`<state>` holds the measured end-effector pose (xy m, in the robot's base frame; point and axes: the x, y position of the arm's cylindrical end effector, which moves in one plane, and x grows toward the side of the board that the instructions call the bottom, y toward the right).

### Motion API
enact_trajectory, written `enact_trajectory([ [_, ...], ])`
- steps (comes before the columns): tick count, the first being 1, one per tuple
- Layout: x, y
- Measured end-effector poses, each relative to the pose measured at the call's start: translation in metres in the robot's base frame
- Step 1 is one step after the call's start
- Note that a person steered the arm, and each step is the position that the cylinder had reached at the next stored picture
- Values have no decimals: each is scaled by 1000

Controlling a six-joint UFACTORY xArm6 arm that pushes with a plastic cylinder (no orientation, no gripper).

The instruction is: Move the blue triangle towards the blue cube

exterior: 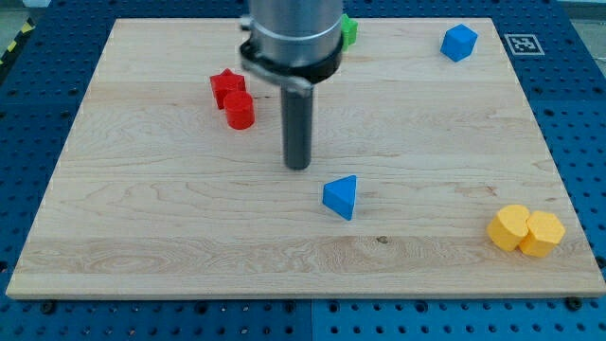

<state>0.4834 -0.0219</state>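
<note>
The blue triangle lies on the wooden board, a little below the board's middle. The blue cube sits near the board's top right corner, far up and to the right of the triangle. My tip is the lower end of the dark rod. It stands just up and to the left of the blue triangle, with a small gap between them.
A red star-shaped block and a red cylinder sit together at the upper left. A green block shows partly behind the arm at the top. Two yellow blocks lie at the lower right.
</note>
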Motion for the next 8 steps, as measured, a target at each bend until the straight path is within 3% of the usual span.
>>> enact_trajectory([
  [1, 37, -15],
  [2, 41, -6],
  [4, 66, 65],
  [8, 16, 72],
])
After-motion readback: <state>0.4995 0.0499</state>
